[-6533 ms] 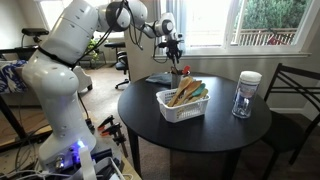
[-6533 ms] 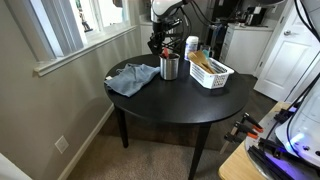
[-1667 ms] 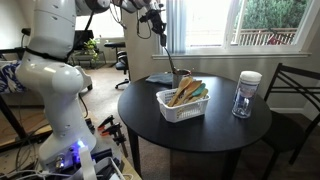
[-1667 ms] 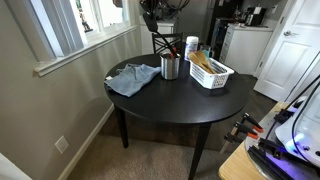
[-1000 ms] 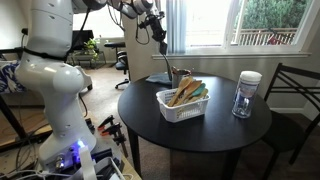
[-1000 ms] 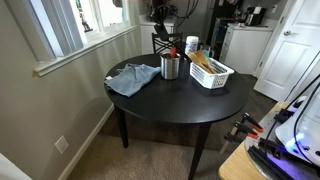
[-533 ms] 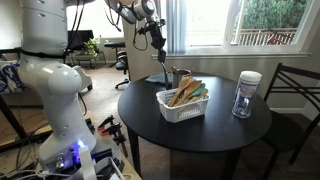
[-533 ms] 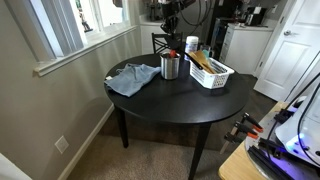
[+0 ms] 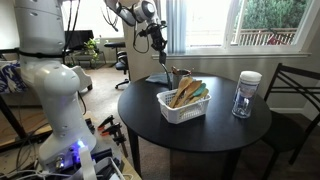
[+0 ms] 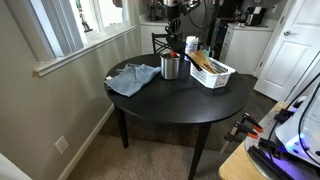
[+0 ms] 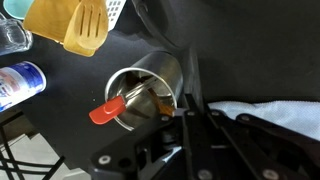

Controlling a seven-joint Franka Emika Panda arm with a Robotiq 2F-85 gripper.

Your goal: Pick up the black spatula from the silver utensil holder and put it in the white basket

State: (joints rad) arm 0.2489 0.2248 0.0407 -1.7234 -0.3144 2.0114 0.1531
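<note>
Over far side of round black table (image 9: 222, 132): gripper (image 9: 158, 42) high above silver utensil holder (image 9: 178, 75). Jaws closed narrow on head of black spatula (image 9: 162, 62), which hangs at a clear slant. Lower end near white basket's edge; cannot tell if clear of it. In wrist view, red utensil (image 11: 106, 113) lies inside holder. White basket (image 9: 186, 113) just near of holder, wooden utensils (image 9: 185, 93) inside. Clear jar (image 9: 246, 95) well right. Blue cloth (image 10: 133, 78) beside holder.

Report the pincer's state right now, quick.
Pincer: closed, holding the black spatula by its head.
</note>
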